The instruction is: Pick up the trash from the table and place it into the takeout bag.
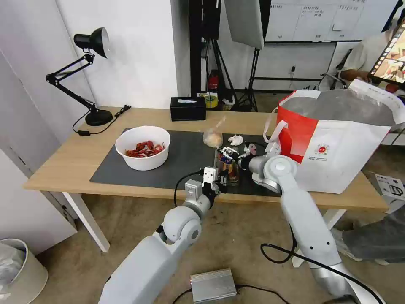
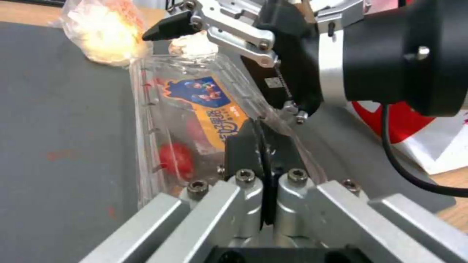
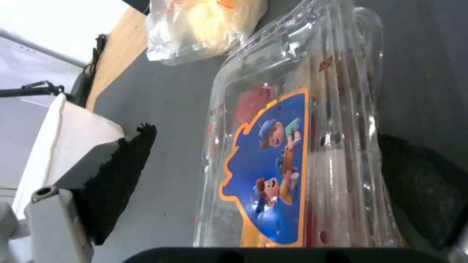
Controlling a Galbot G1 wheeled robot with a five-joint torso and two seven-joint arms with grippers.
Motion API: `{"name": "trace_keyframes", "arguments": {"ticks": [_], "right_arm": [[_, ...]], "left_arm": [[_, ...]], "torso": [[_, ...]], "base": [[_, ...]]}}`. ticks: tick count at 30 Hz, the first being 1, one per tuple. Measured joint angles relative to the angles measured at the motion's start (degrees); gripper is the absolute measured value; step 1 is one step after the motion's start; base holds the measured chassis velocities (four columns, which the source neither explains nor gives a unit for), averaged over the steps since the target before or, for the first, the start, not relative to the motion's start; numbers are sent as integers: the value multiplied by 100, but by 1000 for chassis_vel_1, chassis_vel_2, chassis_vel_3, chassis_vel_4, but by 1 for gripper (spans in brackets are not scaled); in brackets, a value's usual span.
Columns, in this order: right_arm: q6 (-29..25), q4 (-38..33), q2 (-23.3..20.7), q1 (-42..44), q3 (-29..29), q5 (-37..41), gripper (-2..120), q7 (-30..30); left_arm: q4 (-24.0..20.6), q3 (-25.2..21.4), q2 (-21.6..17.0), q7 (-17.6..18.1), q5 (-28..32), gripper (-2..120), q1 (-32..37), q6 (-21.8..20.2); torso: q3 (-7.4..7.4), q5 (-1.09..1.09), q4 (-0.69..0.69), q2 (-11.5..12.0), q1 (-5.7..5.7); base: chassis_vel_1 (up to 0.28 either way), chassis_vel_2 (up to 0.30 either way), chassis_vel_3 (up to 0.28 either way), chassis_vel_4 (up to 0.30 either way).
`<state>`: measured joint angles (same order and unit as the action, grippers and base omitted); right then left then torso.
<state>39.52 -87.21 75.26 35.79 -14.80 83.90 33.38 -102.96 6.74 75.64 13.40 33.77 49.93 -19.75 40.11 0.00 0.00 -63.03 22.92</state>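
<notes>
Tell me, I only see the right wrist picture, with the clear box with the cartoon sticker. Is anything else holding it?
Observer: Yes. The left tool is shut on the near edge of the clear tray.
Operator: Where's the big bag?
Observer: The takeout bag stands on the table close beside the right tool, its mouth open upward.
Operator: Any more trash?
Observer: A crumpled white tissue lies on the dark mat, beyond the tray, near the bag.
</notes>
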Motion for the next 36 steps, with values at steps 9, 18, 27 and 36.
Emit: {"name": "trace_keyframes", "arguments": {"ticks": [9, 18, 27, 36], "right_arm": [[1, 62, 47, -2, 4, -4, 100, -17], [8, 77, 59, 20, 0, 9, 98, -25], [5, 87, 44, 76, -2, 6, 66, -19], [7, 72, -21, 129, -2, 9, 33, -13]], "left_arm": [[8, 1, 1, 5, 1, 0, -1, 12], [-21, 3, -6, 22, 6, 0, 17, 14], [-48, -1, -17, 29, 7, 0, 24, 14], [-55, 24, 21, 57, 8, 0, 18, 14]], "torso": [[-1, -1, -2, -1, -1], [-2, -2, -2, -1, -1], [0, 0, -1, 0, 0], [1, 2, 3, 2, 1]], "base": [[0, 0, 0, 0], [0, 0, 0, 0], [0, 0, 0, 0], [0, 0, 0, 0]]}}
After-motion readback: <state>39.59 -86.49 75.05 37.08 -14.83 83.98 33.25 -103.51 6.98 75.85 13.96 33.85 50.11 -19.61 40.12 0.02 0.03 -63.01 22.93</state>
